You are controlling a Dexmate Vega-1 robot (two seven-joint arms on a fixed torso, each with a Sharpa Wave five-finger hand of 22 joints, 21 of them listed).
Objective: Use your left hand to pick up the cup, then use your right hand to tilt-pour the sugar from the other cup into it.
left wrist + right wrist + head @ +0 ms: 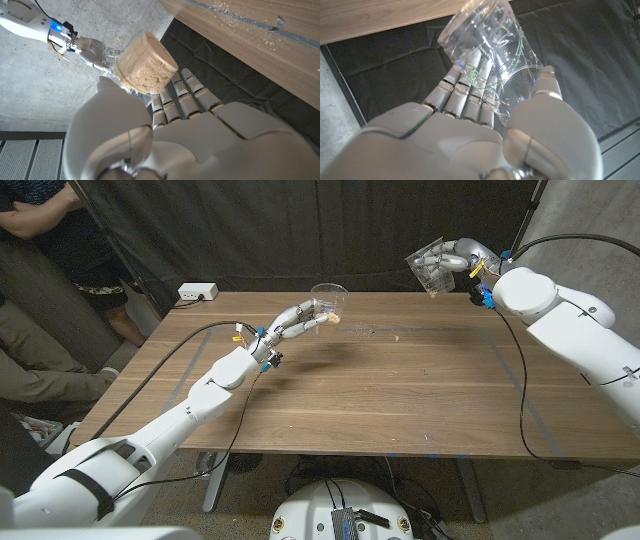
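Note:
My left hand [293,327] holds a clear plastic cup [328,302] upright above the far middle of the table [400,390]. In the left wrist view, brown sugar [148,64] fills the bottom of this cup, with my left hand [170,135] wrapped around it. High past the table's far right corner, my right hand [468,258] grips a second clear cup [432,268], tilted with its mouth toward the left. In the right wrist view this cup [482,42] looks empty and slightly crumpled in my right hand [470,135]. The two cups are well apart.
A few sugar grains [399,336] lie scattered on the table near the far edge. A white power strip [197,292] sits at the far left corner. A person [40,240] stands beyond the table's left side. Black curtains hang behind.

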